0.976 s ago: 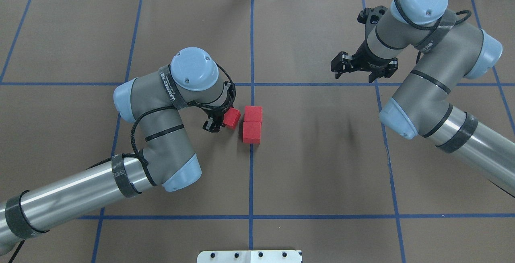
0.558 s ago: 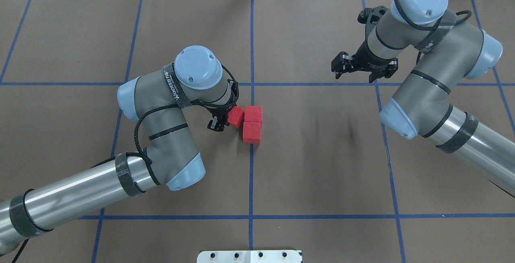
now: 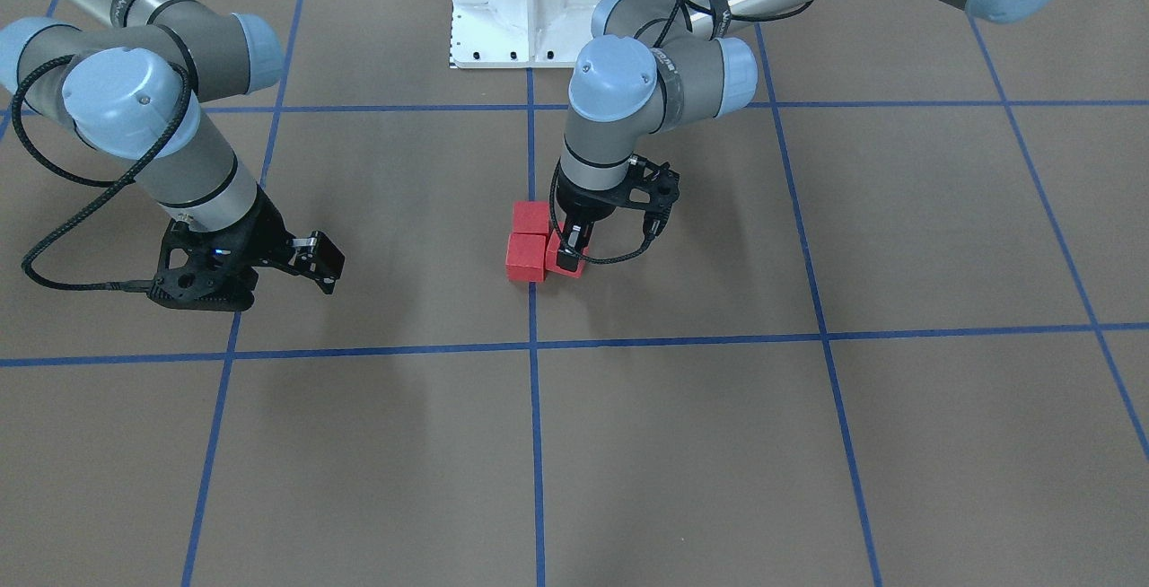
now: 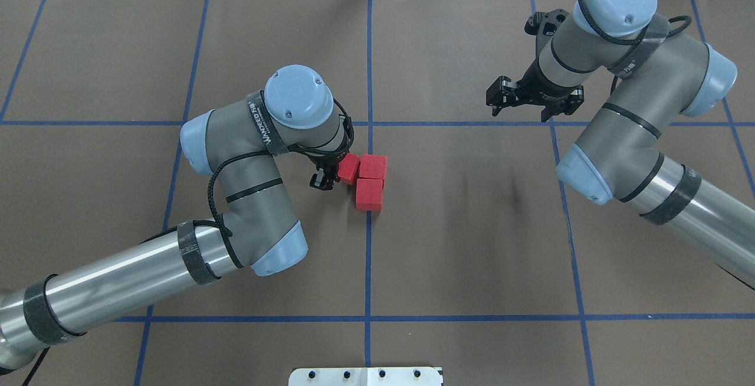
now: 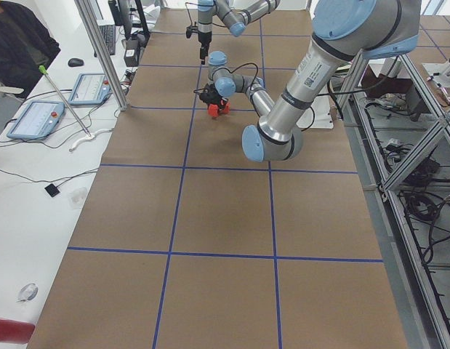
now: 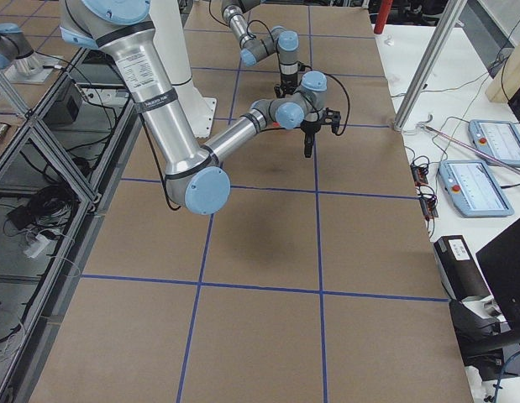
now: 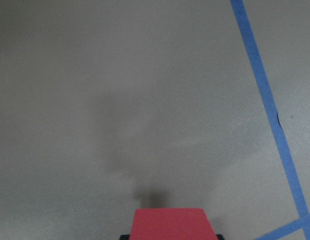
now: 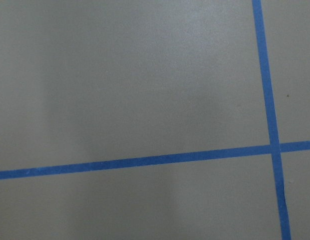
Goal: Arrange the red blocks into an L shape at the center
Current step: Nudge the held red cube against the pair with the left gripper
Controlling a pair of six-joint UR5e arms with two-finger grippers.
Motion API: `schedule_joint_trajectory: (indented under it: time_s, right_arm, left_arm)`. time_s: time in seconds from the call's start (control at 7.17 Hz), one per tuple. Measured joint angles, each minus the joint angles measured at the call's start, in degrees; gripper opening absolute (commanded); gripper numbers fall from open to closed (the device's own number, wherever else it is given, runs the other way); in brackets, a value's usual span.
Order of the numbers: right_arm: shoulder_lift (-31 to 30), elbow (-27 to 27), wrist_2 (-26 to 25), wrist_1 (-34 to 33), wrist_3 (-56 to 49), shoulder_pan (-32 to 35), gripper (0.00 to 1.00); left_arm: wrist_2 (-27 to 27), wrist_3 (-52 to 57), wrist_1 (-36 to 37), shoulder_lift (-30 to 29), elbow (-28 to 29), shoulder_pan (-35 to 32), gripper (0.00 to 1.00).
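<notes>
Two red blocks lie touching on the center blue tape line [image 4: 368, 256], one farther from the robot [image 4: 373, 167] and one nearer [image 4: 368, 194]. My left gripper [image 4: 331, 174] is shut on a third red block [image 4: 348, 169], slightly rotated, pressed against the left side of the far block. In the front-facing view the held block [image 3: 574, 266] sits beside the pair [image 3: 525, 257], with the left gripper [image 3: 570, 246] over it. The left wrist view shows its top [image 7: 172, 222] at the bottom edge. My right gripper [image 4: 534, 104] is open and empty, far to the right, but on the left in the front-facing view [image 3: 260, 277].
The robot's white base plate [image 4: 365, 376] sits at the near table edge, but at the top in the front-facing view [image 3: 525, 4]. Blue tape grid lines [image 8: 144, 161] cross the brown surface. A side bench with tablets [image 5: 35, 120] and a seated person [image 5: 14, 43] lies beyond the far edge.
My left arm has carried its red block to the right, closing the gap until it meets the far block of the pair. The right arm has not moved.
</notes>
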Motion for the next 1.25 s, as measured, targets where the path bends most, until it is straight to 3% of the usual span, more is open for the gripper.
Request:
schedule_joint_trajectory:
  time_s: [1.25]
  right_arm:
    - [-0.2,-0.2,-0.5,0.0,0.0,-0.1,0.99]
  left_arm:
    - [1.2,-8.4,0.2,-1.3,2.6,-0.1,0.00]
